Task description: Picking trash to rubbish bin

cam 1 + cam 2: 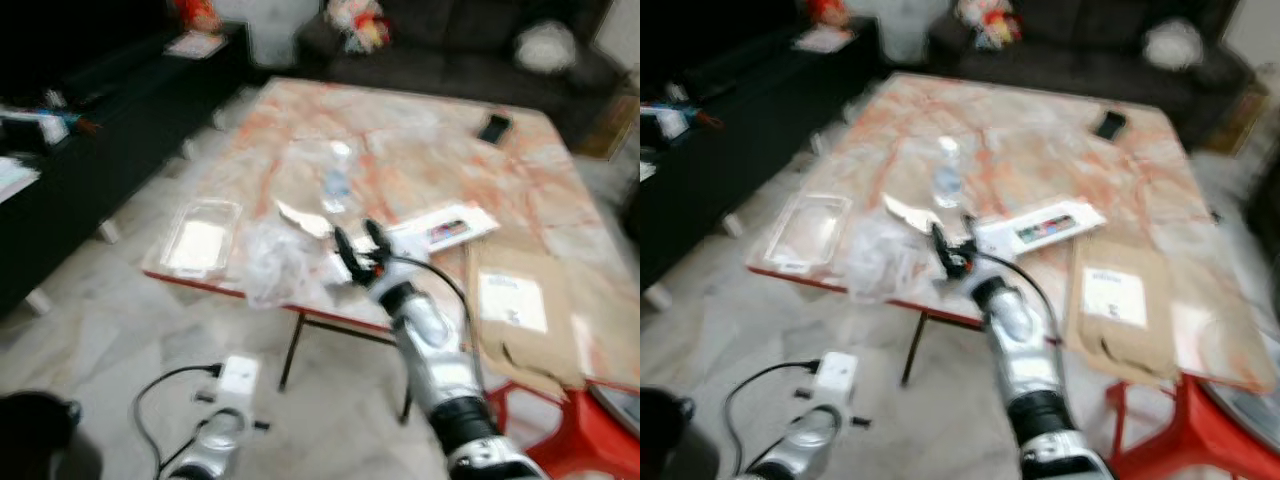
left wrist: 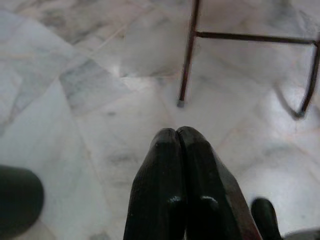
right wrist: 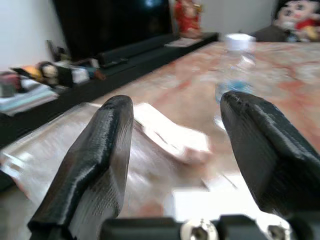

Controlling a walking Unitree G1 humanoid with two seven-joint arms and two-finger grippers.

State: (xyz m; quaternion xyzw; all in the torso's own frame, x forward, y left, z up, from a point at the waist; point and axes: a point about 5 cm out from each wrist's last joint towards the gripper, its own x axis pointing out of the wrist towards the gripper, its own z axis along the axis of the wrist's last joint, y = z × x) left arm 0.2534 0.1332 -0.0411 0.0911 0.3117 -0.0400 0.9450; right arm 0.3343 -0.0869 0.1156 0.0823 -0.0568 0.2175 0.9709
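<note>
**Trash pickup at the marble table**

Robot's right gripper hovers spread wide and empty over the near edge of the marble table. Crumpled clear plastic overhangs that edge, with a water bottle further in. I'd come down on the plastic slowly. Left gripper hangs pinched closed near the floor. Plenty of open tile below the edge.

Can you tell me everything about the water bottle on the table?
The bottle is small, clear plastic, with a white cap and a pale blue label round its middle. It looks about empty, though blur makes that hard to judge. It stands upright on the marble-patterned table, near the middle. A crumpled bit of white paper lies just in front of it. The open right gripper is nearer the table's edge and isn't touching the bottle.
</note>
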